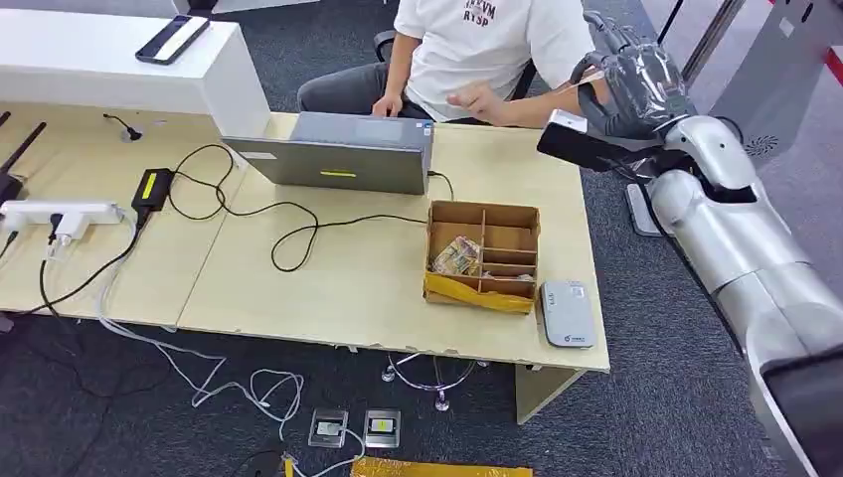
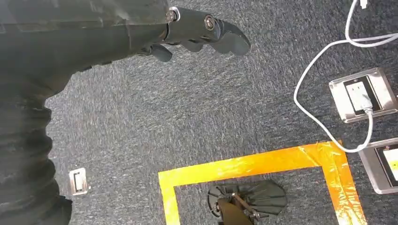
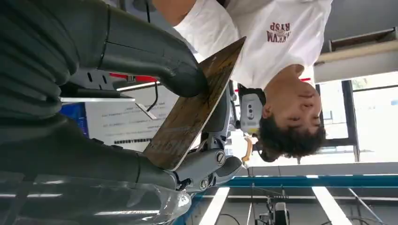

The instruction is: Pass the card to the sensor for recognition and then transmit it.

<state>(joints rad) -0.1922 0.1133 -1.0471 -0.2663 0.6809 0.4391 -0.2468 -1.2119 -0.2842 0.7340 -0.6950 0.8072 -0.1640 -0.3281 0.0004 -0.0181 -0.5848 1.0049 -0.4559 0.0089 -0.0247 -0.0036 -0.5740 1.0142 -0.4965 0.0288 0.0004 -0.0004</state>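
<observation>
up past the cardboard box [image 1: 484, 256], the right hand [image 1: 636, 84] pinches the card [image 3: 195, 107] and should keep it flat, reaching gently to the person [image 1: 487, 45].

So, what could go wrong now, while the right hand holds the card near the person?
The right hand pinches the card only along its edges, so it may slip out. The person sits close to the raised arm and could be bumped. The grey sensor lies at the table edge and could be knocked off.
</observation>
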